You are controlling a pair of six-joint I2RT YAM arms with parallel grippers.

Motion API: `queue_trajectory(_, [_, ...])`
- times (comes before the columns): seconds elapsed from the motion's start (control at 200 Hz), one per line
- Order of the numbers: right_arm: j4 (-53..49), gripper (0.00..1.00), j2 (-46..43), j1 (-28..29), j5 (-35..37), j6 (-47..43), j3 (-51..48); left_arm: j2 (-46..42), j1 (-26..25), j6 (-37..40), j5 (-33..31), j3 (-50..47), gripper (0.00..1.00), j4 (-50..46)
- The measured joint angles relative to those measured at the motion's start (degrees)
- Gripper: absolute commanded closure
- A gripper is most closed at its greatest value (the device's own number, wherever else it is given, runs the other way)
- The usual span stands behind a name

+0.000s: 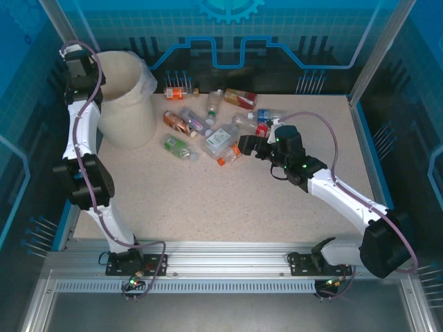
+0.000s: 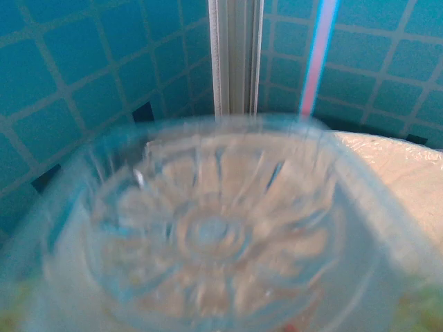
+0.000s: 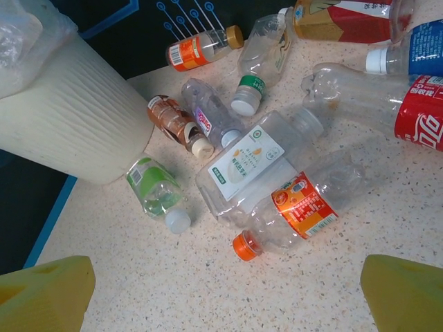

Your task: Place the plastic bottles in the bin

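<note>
The bin (image 1: 128, 104) is coloured cream-white and finely ribbed; the table (image 1: 208, 200) is beige, flecked with dark specks. Of the clear plastic bottles (image 3: 242, 166), the orange-capped bottle (image 3: 294, 214) is labelled in orange too, and the green-labelled bottle (image 3: 156, 190) is capped in white. The walls (image 2: 69, 83) are patterned with a turquoise tile grid crossed by paler lines
</note>
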Motion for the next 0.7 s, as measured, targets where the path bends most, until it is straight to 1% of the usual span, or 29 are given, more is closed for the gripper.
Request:
queue_trajectory(0.255, [-1.42, 0.00, -1.53, 0.00, 0.68, -0.42, 0.00, 0.09, 0.00, -4.15, 0.26, 3.21, 0.14, -3.76])
queue_trajectory(0.365, [-1.60, 0.00, -1.53, 0.00, 0.70, -0.39, 0.00, 0.07, 0.00, -5.68, 0.79, 4.15, 0.10, -5.73])
queue_trajectory(0.455, [-1.99, 0.00, -1.53, 0.00, 0.96, -0.37, 0.00, -0.28, -0.02, -7.17, 2.71, 4.61, 0.07, -7.21])
queue_trajectory(0.51, [-2.34, 0.00, -1.51, 0.00, 1.11, -0.28, 0.00, -1.05, -0.13, -8.52, 4.50, 4.61, 0.01, -8.46])
queue_trajectory(0.605, [-2.64, 0.00, -1.14, 0.00, 1.33, 0.28, 0.00, -3.34, -0.63, -10.71, 7.43, 4.20, 0.01, -9.49])
queue_trajectory(0.7, [-3.10, 0.00, -0.20, 0.00, 1.97, 0.85, 0.02, -7.80, -2.10, -12.94, 10.99, 2.38, 0.01, -9.46])
